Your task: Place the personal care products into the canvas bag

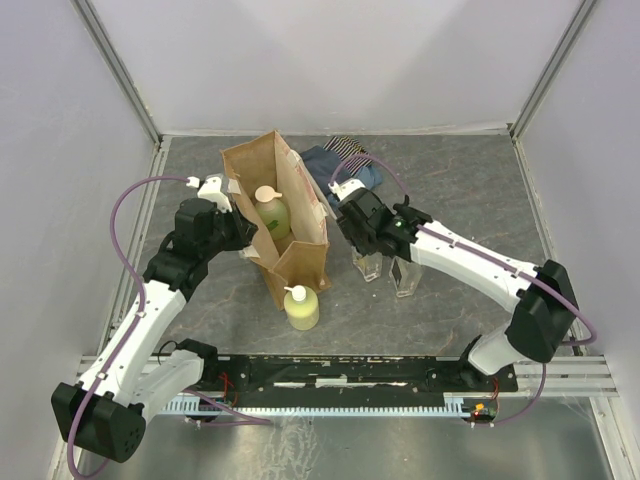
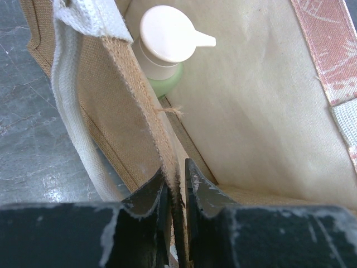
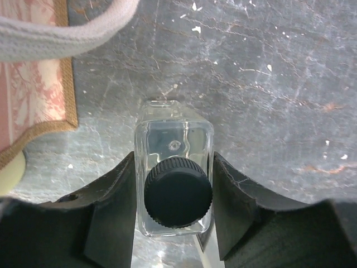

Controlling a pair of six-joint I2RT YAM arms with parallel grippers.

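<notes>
The tan canvas bag [image 1: 300,262] stands open mid-table. The green bottle with beige cap [image 1: 270,208] stands inside it, and also shows in the left wrist view [image 2: 167,84]. My left gripper [image 1: 238,230] is shut on the bag's left wall [image 2: 120,100], its edge pinched between the jaws [image 2: 177,187]. The yellow pump bottle [image 1: 302,308] stands in front of the bag. Two clear square bottles stand to the right: one [image 1: 367,265] under my right gripper [image 1: 362,232], the other [image 1: 404,277] beside it. In the right wrist view the gripper [image 3: 174,167] is shut on the dark-capped clear bottle [image 3: 177,192].
Folded blue and striped cloths [image 1: 345,162] lie behind the bag, close to my right wrist. The bag's printed side [image 3: 28,100] and whitish handle [image 3: 67,30] are just left of the held bottle. Enclosure walls ring the grey table [image 1: 470,200].
</notes>
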